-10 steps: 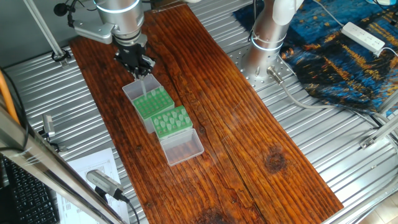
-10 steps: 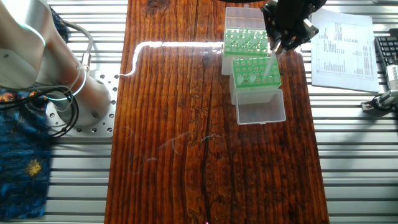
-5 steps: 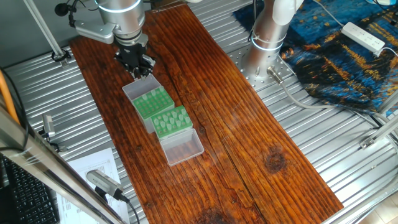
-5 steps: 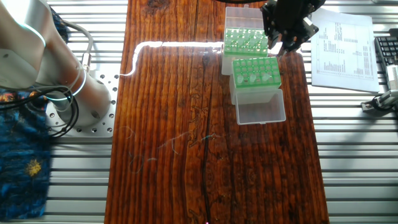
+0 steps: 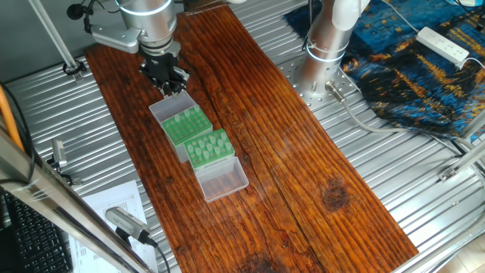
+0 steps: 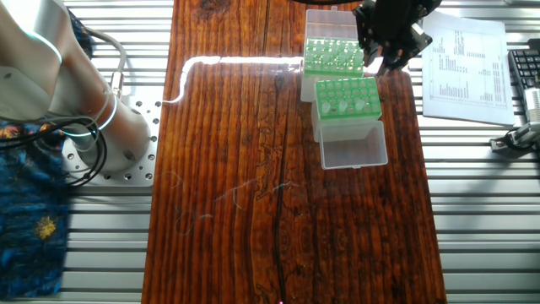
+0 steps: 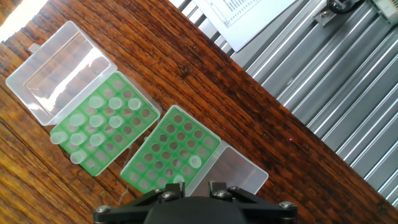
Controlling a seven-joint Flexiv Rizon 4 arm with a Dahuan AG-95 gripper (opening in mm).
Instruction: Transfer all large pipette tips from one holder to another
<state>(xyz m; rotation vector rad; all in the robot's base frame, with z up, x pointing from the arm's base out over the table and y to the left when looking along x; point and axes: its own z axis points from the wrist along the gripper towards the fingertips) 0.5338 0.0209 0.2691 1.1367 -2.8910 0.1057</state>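
Observation:
Two green racks stand side by side on the wooden board. One rack (image 7: pixel 102 127) holds several large pipette tips (image 7: pixel 94 120), pale-green cones with their wide ends up. The other rack (image 7: pixel 171 155) is mostly bare holes, with tips standing in a row along one edge. My gripper (image 7: pixel 193 186) hangs near this rack's edge, its fingers apart with nothing between them. From the fixed views the gripper (image 5: pixel 170 82) (image 6: pixel 386 61) sits beyond the far end of the emptier rack.
Each rack's clear lid lies open flat: one (image 7: pixel 59 68) at the fuller rack's outer side, one (image 7: pixel 239 171) beyond the emptier rack. A printed sheet (image 6: pixel 462 59) lies on the ribbed metal table by the board's edge. The arm's base (image 6: pixel 110 135) stands on the opposite side.
One second ago a pale tip hung from my gripper down into the emptier rack. That tip now stands in the rack and nothing hangs from the fingers. The gripper has hardly moved.

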